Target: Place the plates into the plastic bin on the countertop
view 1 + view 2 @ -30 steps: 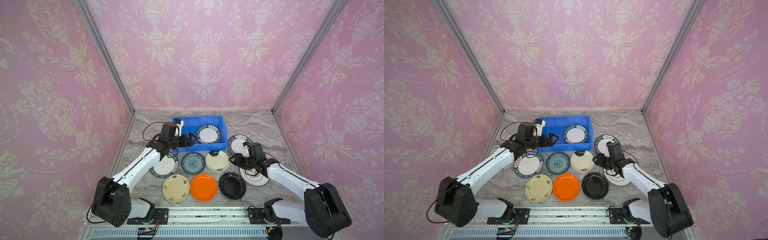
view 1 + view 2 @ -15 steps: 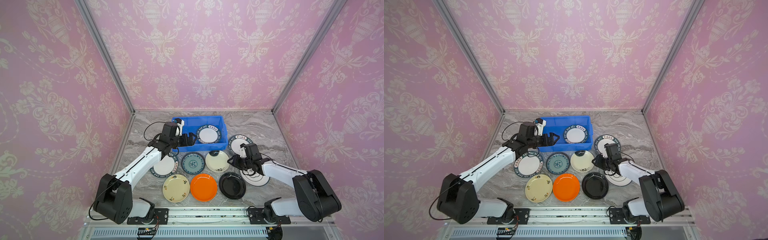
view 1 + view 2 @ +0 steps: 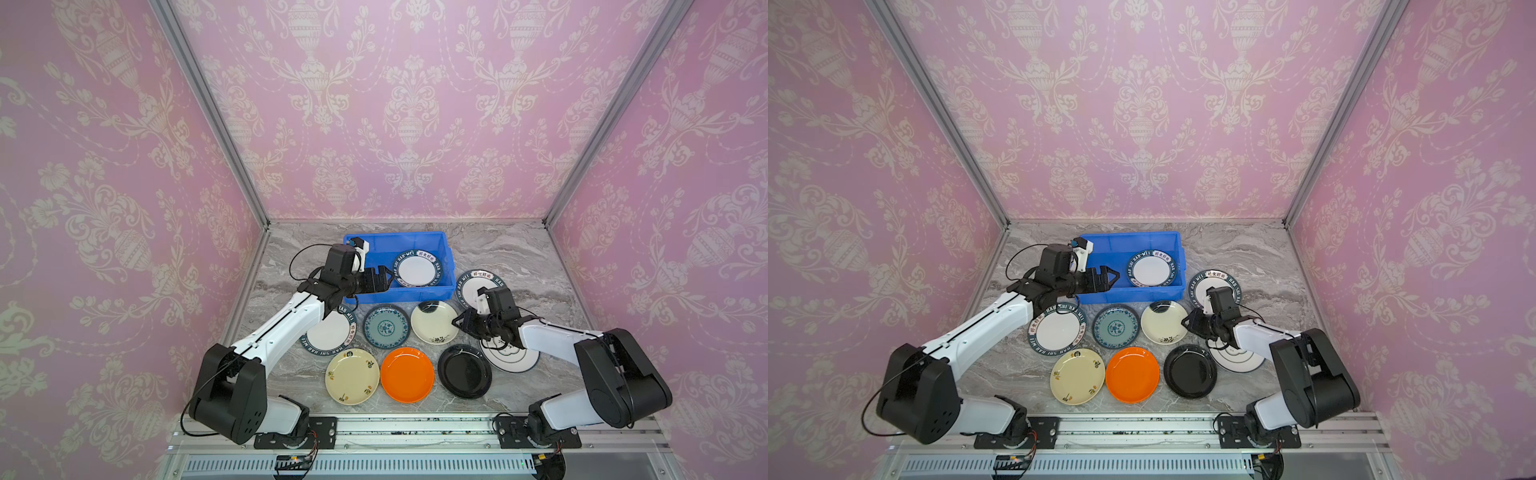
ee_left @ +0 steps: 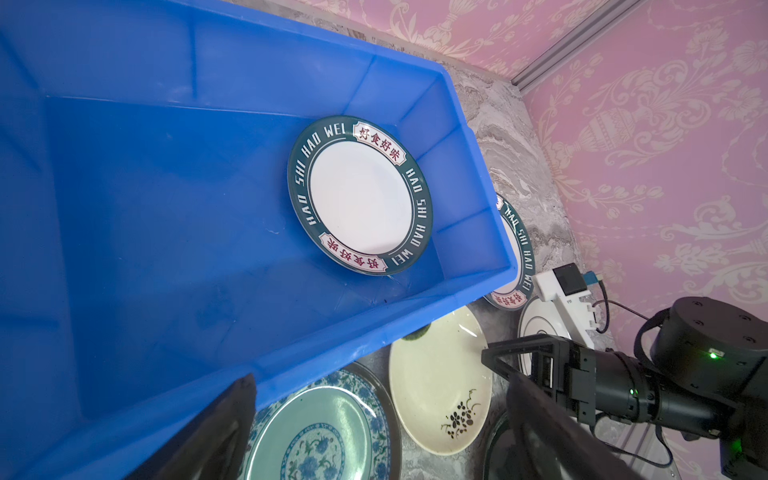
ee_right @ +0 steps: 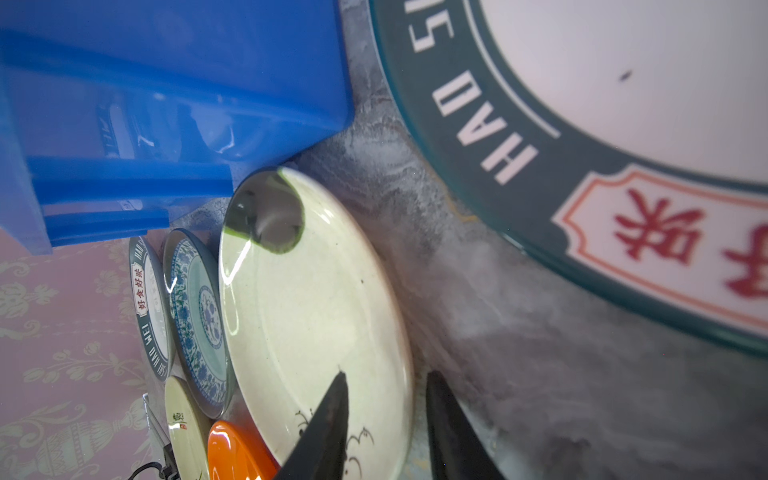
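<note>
1. The left pincer (image 3: 385, 279) is hovering over the near left part of the plastic bin (image 3: 399, 243), jaws spread wide and holding nothing.
2. One lettered plate (image 3: 417, 268) is lying flat inside the bin, toward its right end.
3. The right pincer (image 3: 458, 323) is reaching to the right edge of a cream plate (image 3: 432, 322). In the right wrist view its fingers (image 5: 332, 415) are straddling that rim, one over the plate and one outside it, with the jaws narrowed. I cannot tell whether they are pinching it.
4. That cream plate is sitting on the surface (image 3: 511, 257) just in front of the bin, beside the teal plate (image 3: 386, 326).
5. Also lying on the surface are:
   - a second lettered plate (image 3: 332, 332)
   - a third lettered plate (image 3: 471, 284)
   - a second cream plate (image 3: 352, 376)
   - the orange plate (image 3: 407, 374)
   - the black plate (image 3: 464, 371)
   - the ringed white plate (image 3: 513, 357), partly under the right arm
</note>
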Controlling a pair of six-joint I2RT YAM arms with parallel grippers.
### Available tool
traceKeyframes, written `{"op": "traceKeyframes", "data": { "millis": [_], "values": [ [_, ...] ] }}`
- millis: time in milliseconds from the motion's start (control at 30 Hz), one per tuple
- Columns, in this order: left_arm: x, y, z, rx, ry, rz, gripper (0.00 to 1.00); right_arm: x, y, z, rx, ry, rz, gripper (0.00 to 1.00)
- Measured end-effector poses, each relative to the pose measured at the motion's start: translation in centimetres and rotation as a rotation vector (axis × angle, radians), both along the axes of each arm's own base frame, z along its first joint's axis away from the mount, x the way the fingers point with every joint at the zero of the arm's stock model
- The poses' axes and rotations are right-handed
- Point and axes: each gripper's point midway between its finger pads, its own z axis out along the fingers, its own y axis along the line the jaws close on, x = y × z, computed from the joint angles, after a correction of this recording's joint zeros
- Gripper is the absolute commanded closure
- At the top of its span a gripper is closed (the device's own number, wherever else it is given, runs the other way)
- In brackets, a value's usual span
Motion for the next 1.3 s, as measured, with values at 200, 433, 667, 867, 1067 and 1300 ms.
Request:
{"op": "traceKeyframes", "data": {
  "millis": [200, 433, 667, 867, 1067, 1300],
  "values": [
    [0.0, 0.0, 0.0, 0.0, 0.001, 0.001, 0.05, -0.1, 0.1, -0.4, 0.011, 0.008, -0.002, 0.73],
    [0.0, 0.1, 0.0, 0.0, 0.001, 0.002, 0.05, -0.1, 0.2, -0.5, 0.027, 0.002, -0.007, 0.75],
    [0.2, 0.0, -0.9, 0.009, 0.021, 0.002, 0.05, 0.0, 0.2, -0.5, 0.027, 0.0, -0.008, 0.77],
    [0.4, 0.3, -1.3, 0.012, 0.03, 0.01, 0.05, 0.0, 0.3, -0.8, 0.03, 0.001, -0.008, 0.85],
    [0.5, 0.5, -1.4, 0.013, 0.032, 0.015, 0.06, 0.1, 0.5, -0.8, 0.047, -0.005, -0.008, 0.95],
    [0.9, 0.6, -1.6, 0.015, 0.037, 0.022, 0.06, -0.2, 0.3, -0.2, 0.045, -0.007, -0.018, 1.0]
  ]
}}
